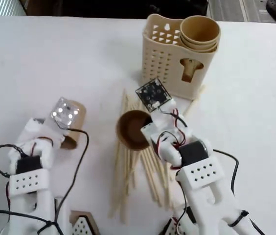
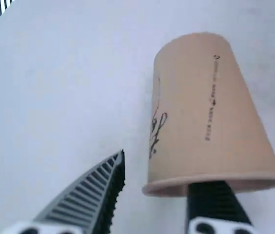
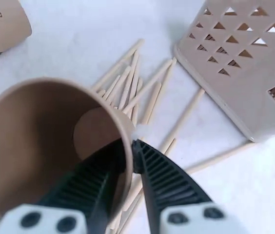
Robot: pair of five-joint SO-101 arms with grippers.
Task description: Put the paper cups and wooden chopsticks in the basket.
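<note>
1. The tall cream plastic basket with little holes (image 1: 165, 58) stands at the far side of the white table (image 1: 40, 58). A stack of brown paper cups (image 1: 199, 30) already sits in its right part.
2. The right claw (image 3: 129, 146) is pinched tight on the rim of an open brown paper cup (image 3: 30, 141), with one finger inside and one outside. This cup is just to the near side of the basket, over the chopsticks.
3. The thin pale wooden chopsticks (image 1: 128, 166) lie loose in a heap on the table, between the two arms.
4. On the left, a second brown paper cup lying on its side (image 2: 206, 112) rests on the table. The left claw (image 2: 159, 178) is wide open and holds nothing. One finger pokes into the cup's mouth and the other is out to the side, apart from the cup.
5. I think the step now is taking the right claw's cup to the basket.
6. Next, that cup should go up above the basket's rim, then far and right over the stack. It should stay mouth up so it slips inside the top cup.
7. The left claw must squeeze the cup wall before lifting.
</note>
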